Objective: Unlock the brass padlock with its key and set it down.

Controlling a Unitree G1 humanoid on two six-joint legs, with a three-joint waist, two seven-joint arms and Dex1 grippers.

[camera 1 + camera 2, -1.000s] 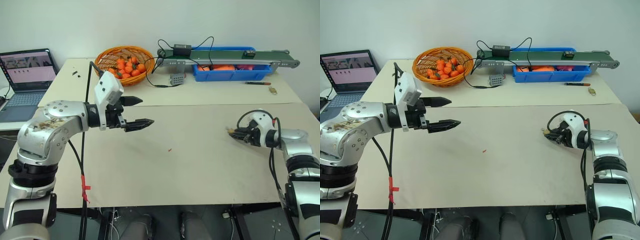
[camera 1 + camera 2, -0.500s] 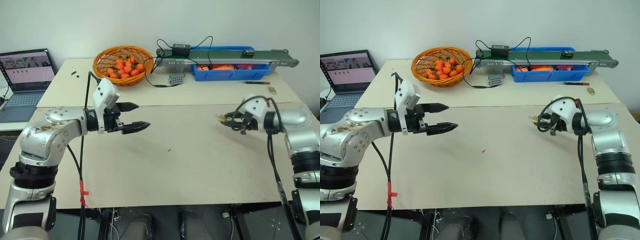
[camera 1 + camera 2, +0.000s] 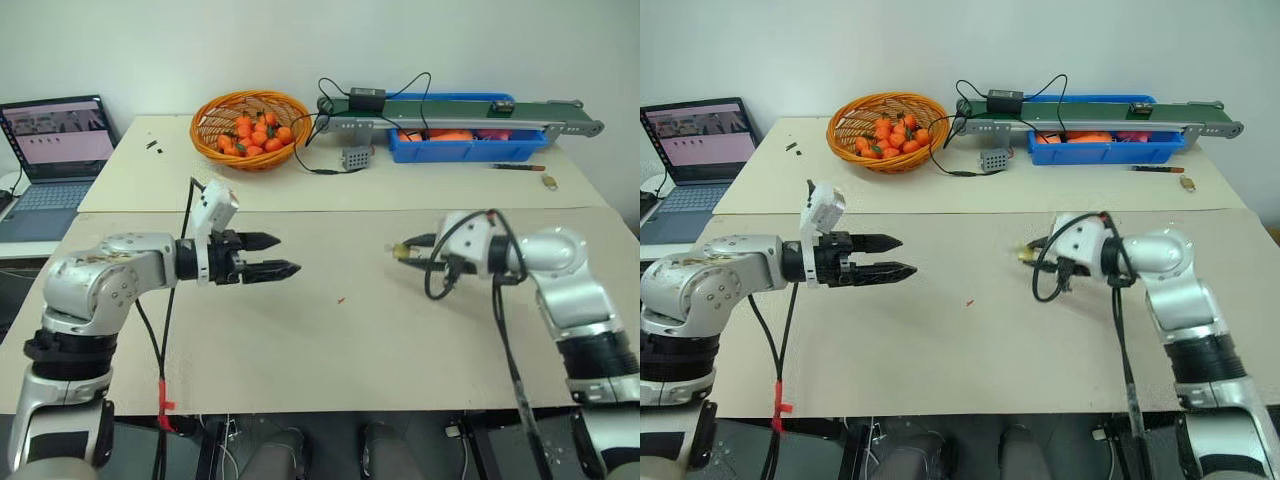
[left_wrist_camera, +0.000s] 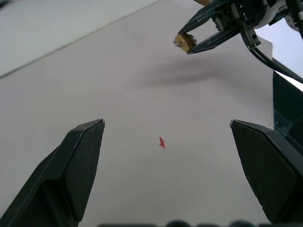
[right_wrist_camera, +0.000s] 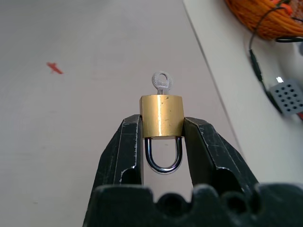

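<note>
A laptop (image 3: 55, 150) sits open at the far left, about 10 o'clock from the bench's (image 3: 330, 340) middle; its screen shows a page with lines of text too small to read. At 11 o'clock, on the rear bench, an orange basket (image 3: 250, 128) holds small orange fruit (image 3: 255, 135).

The left gripper (image 3: 275, 255) hangs above the front bench at 9 o'clock, pointing right toward the other arm; its jaws stand wide apart with nothing between them. In the left wrist view the two black fingertips (image 4: 85, 142) frame a small red mark (image 4: 162, 142) on the bench surface, and the other gripper shows beyond it with the lock at its tip.

At 12 o'clock a grey plug block (image 3: 354, 158) lies on a black cable (image 3: 310, 150), and behind it a green conveyor (image 3: 460, 110) runs to the right over a blue tray (image 3: 465, 148). No brand or label on these can be read.

The right gripper (image 3: 412, 247) is at 3 o'clock above the bench, pointing left. Its jaws are clamped on the padlock (image 5: 161, 115), one finger on each side of the brass body. The shackle (image 5: 163, 156) points back into the gripper, closed, and the key (image 5: 161, 82) sticks out of the lock's far end. The padlock's face shows no readable stamp.

A second small padlock (image 3: 546, 181) lies at 2 o'clock on the rear bench, just beside a pen (image 3: 515, 166).
</note>
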